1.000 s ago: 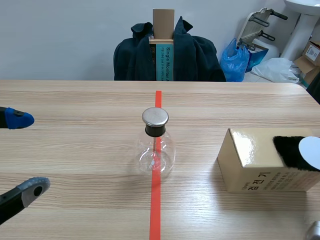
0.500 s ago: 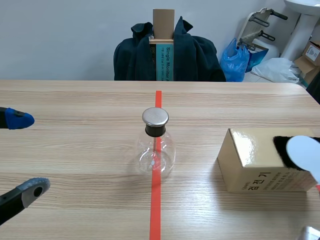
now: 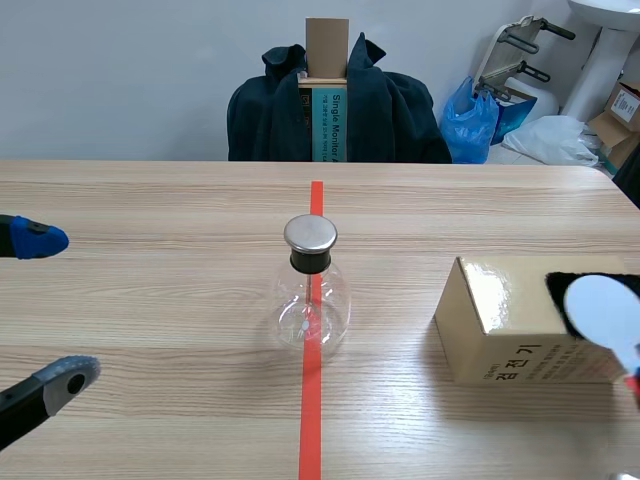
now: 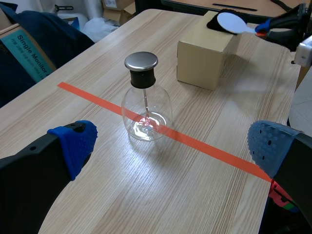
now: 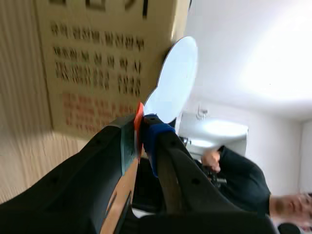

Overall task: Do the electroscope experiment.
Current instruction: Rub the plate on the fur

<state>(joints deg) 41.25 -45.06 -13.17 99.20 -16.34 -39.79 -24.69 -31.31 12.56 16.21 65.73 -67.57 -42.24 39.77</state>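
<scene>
On the wood table [image 3: 150,200], the scene view shows the glass electroscope [image 3: 311,300], surely fragile, mid-table and clear of every edge; the left wrist view, my left gripper [image 4: 173,144] gaping empty; the right wrist view, my right gripper [image 5: 141,131] clamped on the paddle [image 5: 178,73], light and stiff I judge, by its handle.

I seem to work in an office room turned into a makeshift test lab. My bench [image 3: 150,300] is a pale wood-grain office top, marked down its middle by an orange-red tape line [image 3: 311,400]. A glass flask [image 3: 311,305] with a metal cap stands on that line like school science kit. Beyond the bench, by a plain wall [image 3: 120,80], a dark jacket [image 3: 400,115] hangs draped. A carton [image 3: 326,125] printed "Single Monitor", a blue plastic bag [image 3: 470,125] and cardboard boxes [image 3: 622,110] are stowed nearby.
</scene>
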